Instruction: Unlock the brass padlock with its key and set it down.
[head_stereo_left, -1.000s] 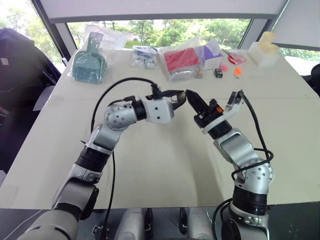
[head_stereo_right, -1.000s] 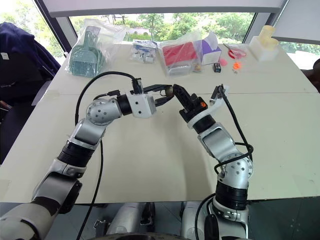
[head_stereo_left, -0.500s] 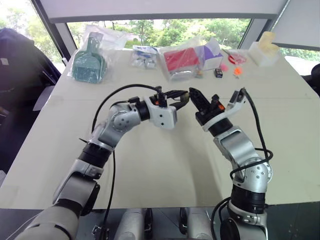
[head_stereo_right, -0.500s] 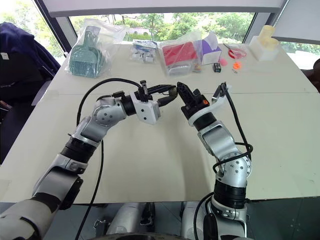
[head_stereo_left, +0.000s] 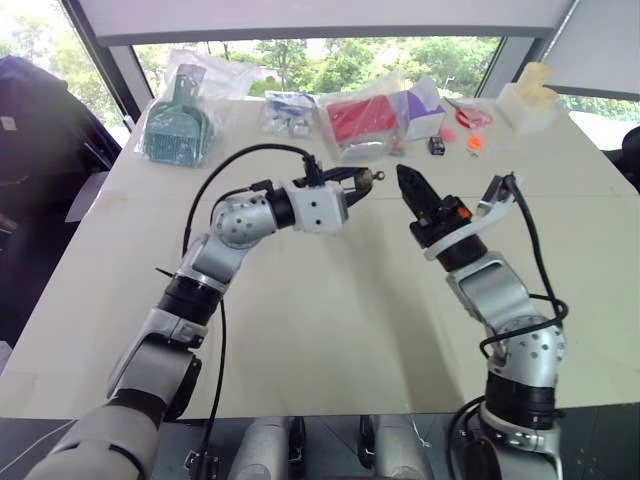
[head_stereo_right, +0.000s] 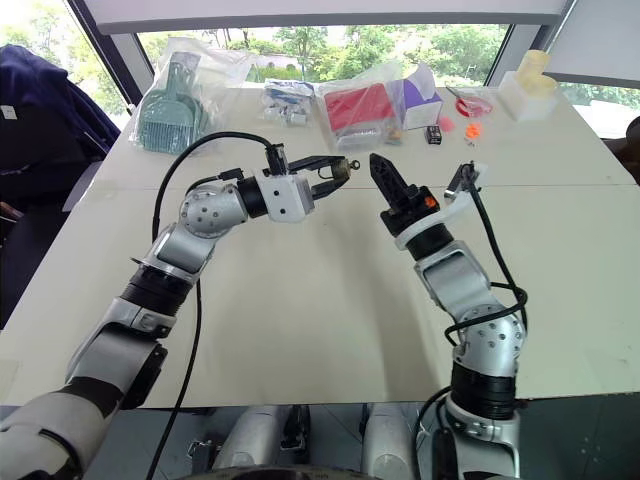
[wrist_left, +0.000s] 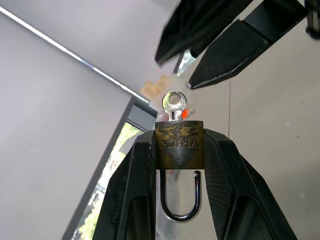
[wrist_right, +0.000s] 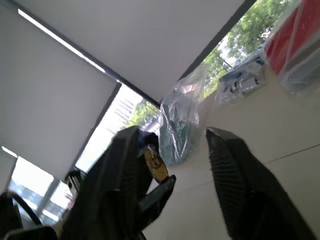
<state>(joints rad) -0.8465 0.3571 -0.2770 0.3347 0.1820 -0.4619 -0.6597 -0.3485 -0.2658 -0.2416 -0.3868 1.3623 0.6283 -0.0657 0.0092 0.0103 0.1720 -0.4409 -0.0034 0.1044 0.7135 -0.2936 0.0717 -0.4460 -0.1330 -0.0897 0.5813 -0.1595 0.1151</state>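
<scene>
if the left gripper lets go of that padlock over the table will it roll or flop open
The brass padlock probably won't roll: its body looks flat-sided and blocky. Its shackle shows one end free, so it may swing loosely when set down. The key sticking out may tip it sideways. It looks dense for its size.

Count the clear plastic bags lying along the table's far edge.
3 that I can make out: one over the teal scoop at far left, a small one with blue-and-white contents in the middle, one around the red pack. Others may be hidden.

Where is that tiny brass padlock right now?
The brass padlock is pinched in the left claw, held above the table mid-scene; the open right claw sits just beside it.
</scene>
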